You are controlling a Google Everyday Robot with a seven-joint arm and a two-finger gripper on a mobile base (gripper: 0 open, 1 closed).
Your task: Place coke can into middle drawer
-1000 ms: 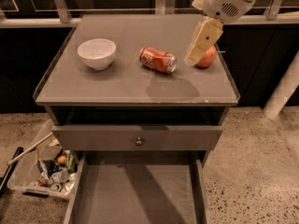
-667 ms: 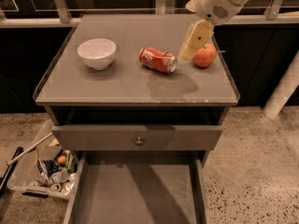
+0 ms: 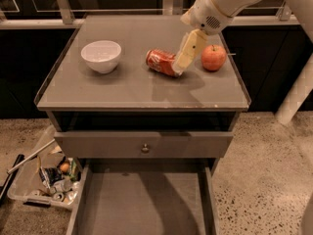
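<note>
I am angling my cream two-finger gripper (image 3: 179, 66) down at the small dented red aluminium coke can (image 3: 160, 61), which is lying sideways just beside its tip, seemingly to grasp it. How wide it is set, I cannot tell. The wide grey middle drawer (image 3: 142, 209) is standing pulled out well below, ready to receive.

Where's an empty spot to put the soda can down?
The open grey middle drawer has a bare floor. On the grey tabletop, the front strip is free, also the gap between the white bowl and the dented red coke can. It's crowded on the right: the cream gripper sits at the can, beside the red-orange apple.
</note>
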